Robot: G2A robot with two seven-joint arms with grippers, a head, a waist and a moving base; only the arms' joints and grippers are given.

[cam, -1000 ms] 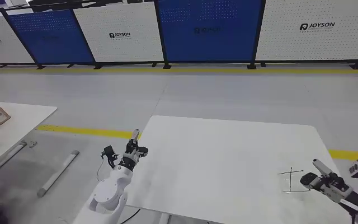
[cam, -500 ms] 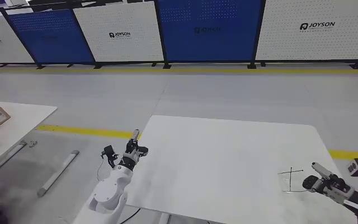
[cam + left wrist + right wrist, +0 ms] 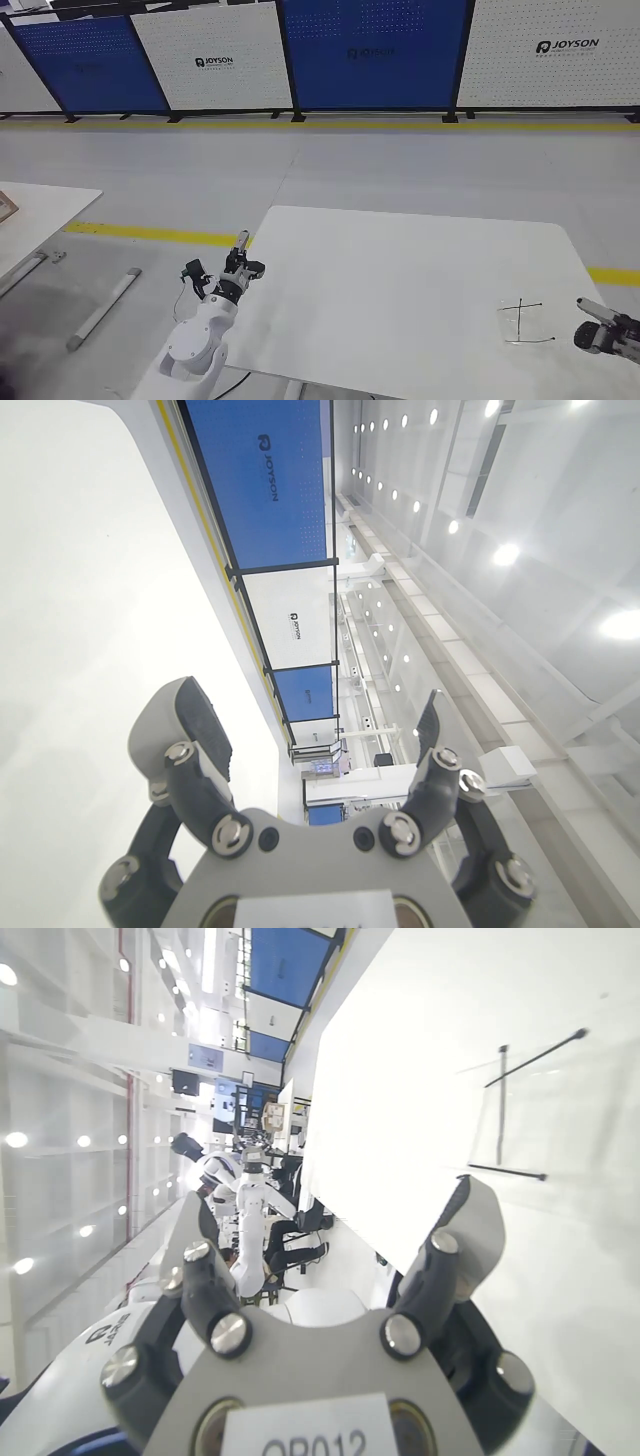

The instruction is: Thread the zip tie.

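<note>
Three thin black zip ties (image 3: 521, 318) lie crossed on the white table (image 3: 400, 280) near its right front corner; in the right wrist view the zip ties (image 3: 501, 1103) lie loose and flat. My right gripper (image 3: 592, 312) hangs just inside the table's right edge, a short way right of the ties, and the right gripper (image 3: 332, 1200) is open with nothing between its fingers. My left gripper (image 3: 240, 245) sits at the table's left edge, far from the ties. The left gripper (image 3: 315, 720) is open and holds nothing.
Bare table surface lies between the ties and my right gripper. Another white table (image 3: 40, 215) stands at the far left. Blue and white panel walls (image 3: 370, 55) line the back. Bare table surface lies between the two arms.
My right gripper has drawn back to the right, away from the zip ties and toward the table's edge. The ties and the left arm have not moved.
</note>
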